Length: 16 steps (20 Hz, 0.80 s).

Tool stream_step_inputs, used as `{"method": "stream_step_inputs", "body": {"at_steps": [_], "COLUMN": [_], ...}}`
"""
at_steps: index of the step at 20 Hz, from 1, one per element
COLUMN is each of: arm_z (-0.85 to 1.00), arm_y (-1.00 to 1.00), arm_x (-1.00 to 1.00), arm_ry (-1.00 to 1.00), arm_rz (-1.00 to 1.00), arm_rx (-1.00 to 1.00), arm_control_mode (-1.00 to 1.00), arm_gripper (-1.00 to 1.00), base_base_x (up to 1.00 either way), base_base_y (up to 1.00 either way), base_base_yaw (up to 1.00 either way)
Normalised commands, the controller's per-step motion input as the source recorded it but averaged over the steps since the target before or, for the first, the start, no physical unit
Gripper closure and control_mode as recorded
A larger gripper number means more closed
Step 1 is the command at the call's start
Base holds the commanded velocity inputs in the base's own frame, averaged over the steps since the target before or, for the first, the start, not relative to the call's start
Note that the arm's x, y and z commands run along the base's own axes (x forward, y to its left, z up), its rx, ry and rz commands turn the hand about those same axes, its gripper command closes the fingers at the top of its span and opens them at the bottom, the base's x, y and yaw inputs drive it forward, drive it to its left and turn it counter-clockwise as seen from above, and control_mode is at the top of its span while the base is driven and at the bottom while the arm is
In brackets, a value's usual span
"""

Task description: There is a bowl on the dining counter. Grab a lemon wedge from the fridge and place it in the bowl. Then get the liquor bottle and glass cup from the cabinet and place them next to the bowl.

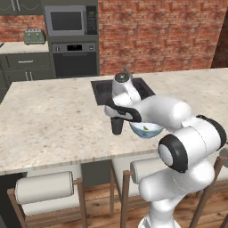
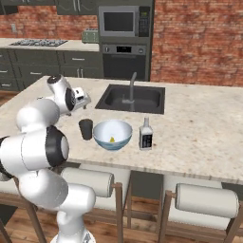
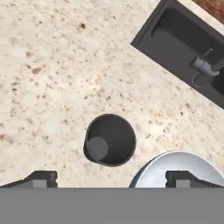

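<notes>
Dark cup standing free on the counter beneath the spread claw.

The dark grey, round, open-topped glass cup [image 3: 109,140] is standing upright on the speckled beige stone dining counter [image 3: 48,78], directly under the claw [image 3: 111,178], whose two finger tips are sitting wide apart and gripping nothing. Just beside the cup, toward the claw's right finger tip, the pale blue round bowl [image 2: 112,134] is sitting with a small yellow lemon wedge [image 2: 112,139] in its bottom; cup and bowl are close, and whether they touch I cannot tell. Beyond the bowl the clear liquor bottle with a white cap and dark label [image 2: 145,134] is standing upright. Ahead of the claw lies the dark sunken sink [image 2: 130,97] with its grey tap [image 2: 132,85]. Bare counter is stretching wide on the cup's far side, and the counter's near edge runs close in front of the cup.
</notes>
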Motion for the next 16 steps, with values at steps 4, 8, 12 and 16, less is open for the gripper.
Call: {"method": "stream_step_inputs", "body": {"at_steps": [4,8,12,16], "arm_z": [0.91,0.65,0.62,0.53], "arm_y": [-0.09,-0.38,-0.52,-0.67], "arm_x": [-0.89,-1.00,-1.00,-1.00], "arm_ry": [0.00,0.06,0.07,0.08], "arm_rz": [-0.02,-0.15,-0.19,-0.20], "arm_rx": [0.17,0.10,0.02,0.00], "arm_control_mode": [-1.00,-1.00,-1.00,-1.00], "arm_gripper": [-1.00,-1.00,-1.00,-1.00], "base_base_x": [0.00,0.00,0.00,0.00], "base_base_y": [0.00,0.00,0.00,0.00], "base_base_yaw": [0.00,0.00,0.00,0.00]}}
